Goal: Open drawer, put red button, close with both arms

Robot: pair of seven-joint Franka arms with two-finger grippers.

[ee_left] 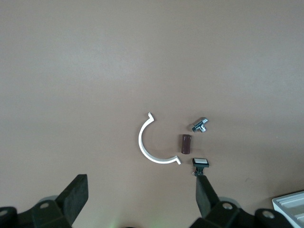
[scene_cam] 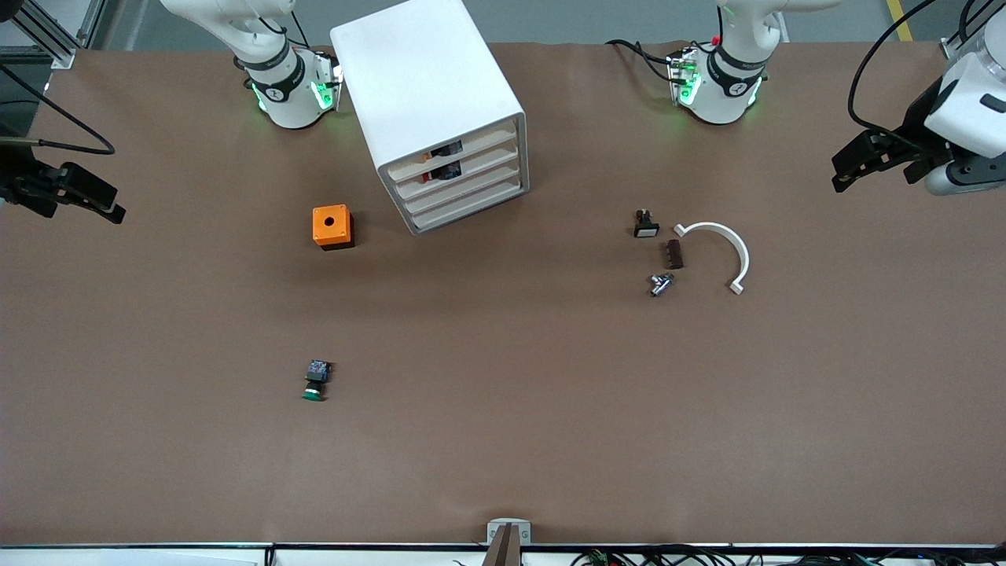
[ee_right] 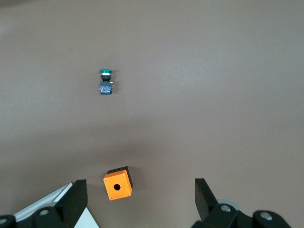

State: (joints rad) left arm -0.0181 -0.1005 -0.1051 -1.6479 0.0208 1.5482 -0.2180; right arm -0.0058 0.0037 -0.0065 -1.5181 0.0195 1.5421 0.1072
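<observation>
The white cabinet (scene_cam: 428,94) stands at the robots' side of the table, between the two bases. All its slim fronts are shut, among them the drawer (scene_cam: 468,174), second from the top. The red button is out of view. Small dark and reddish bits show in the gaps above the upper two fronts, and I cannot tell what they are. My left gripper (scene_cam: 872,169) (ee_left: 141,190) hangs open and empty over the left arm's end of the table. Over the right arm's end, my right gripper (scene_cam: 78,204) (ee_right: 138,190) is also open and empty.
An orange cube with a hole (scene_cam: 332,226) (ee_right: 118,183) sits beside the cabinet. A green-capped button (scene_cam: 316,381) (ee_right: 105,80) lies nearer the front camera. Toward the left arm's end lie a white curved bracket (scene_cam: 743,255) (ee_left: 142,145), a brown block (scene_cam: 673,254), a metal fitting (scene_cam: 660,284) and a white-capped black button (scene_cam: 646,224).
</observation>
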